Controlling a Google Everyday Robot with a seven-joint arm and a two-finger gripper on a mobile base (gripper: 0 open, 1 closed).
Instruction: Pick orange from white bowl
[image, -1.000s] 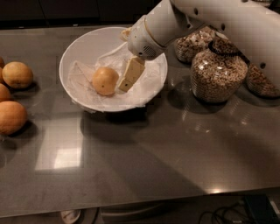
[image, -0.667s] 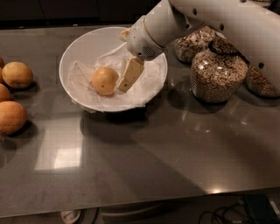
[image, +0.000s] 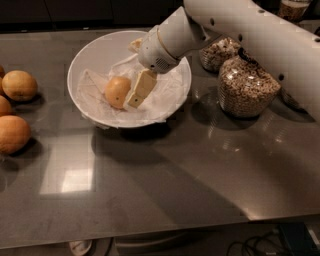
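The orange (image: 117, 91) lies in the white bowl (image: 85, 55) on its crumpled white paper sheet (image: 165, 95), left of the bowl's middle. My gripper (image: 136, 69) reaches down into the bowl from the upper right and is open. One cream finger (image: 140, 90) hangs in front of the orange's right side. The other finger (image: 134, 45) stands at the far side, apart from the fruit. The orange is not between the jaws.
Several duller tan-orange fruits (image: 19, 85) lie on the dark table (image: 165, 180) at the left edge. Glass cereal jars (image: 245, 87) stand right of the bowl, under my white arm (image: 250, 30). The table's front edge runs along the bottom.
My gripper has edged slightly left, bringing the near finger in front of the orange's right edge. The orange and bowl have not moved.
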